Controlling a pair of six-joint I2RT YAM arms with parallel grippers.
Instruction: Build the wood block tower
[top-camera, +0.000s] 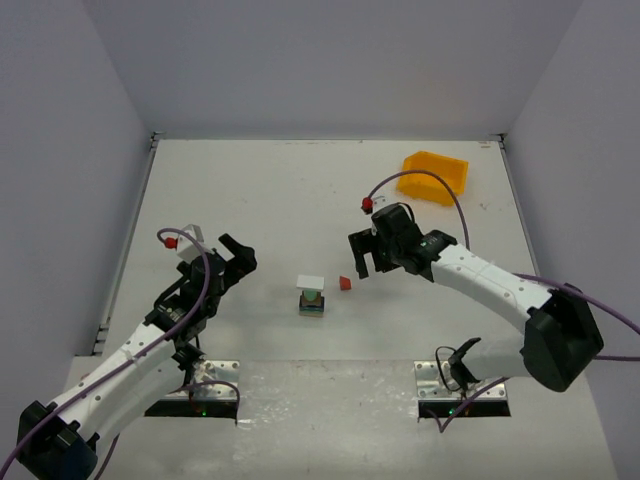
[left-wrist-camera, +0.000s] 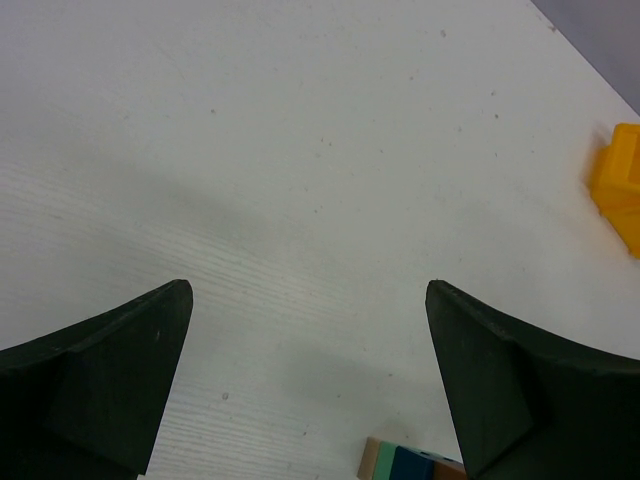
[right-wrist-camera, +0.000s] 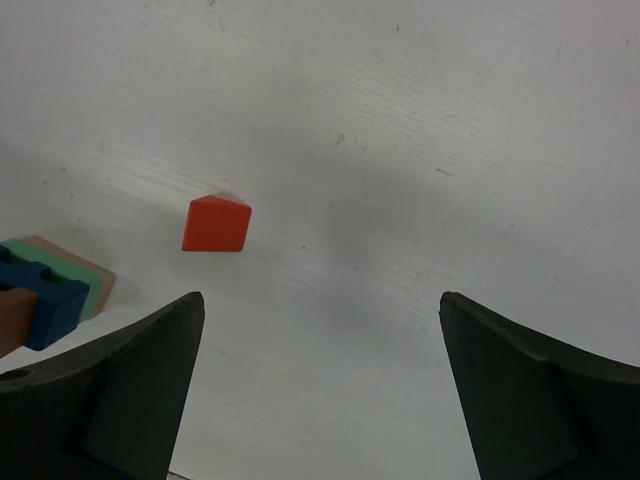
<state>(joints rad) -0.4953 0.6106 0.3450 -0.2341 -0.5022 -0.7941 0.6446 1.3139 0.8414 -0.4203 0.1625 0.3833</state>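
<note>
both sets of fingers spread wide and holding nothing, tower mid-tabletop with the red piece lying off it

i see the wood block tower (top-camera: 311, 297) standing near the middle of the tabletop (top-camera: 260, 190), between my two arms; from above it shows a pale top face with green and blue below. the red block (right-wrist-camera: 216, 224) lies on the tabletop just to the tower's right, apart from it and not stacked. my right fingers (right-wrist-camera: 110, 390) are apart above bare tabletop close to the red block, which sits ahead of them and not between them. my left fingers (left-wrist-camera: 100, 380) are apart too, out to the tower's left, with only a corner of the stack at the bottom of the left wrist view. the yellow bin (top-camera: 435, 176) is at the far right, well away from the blocks.
</note>
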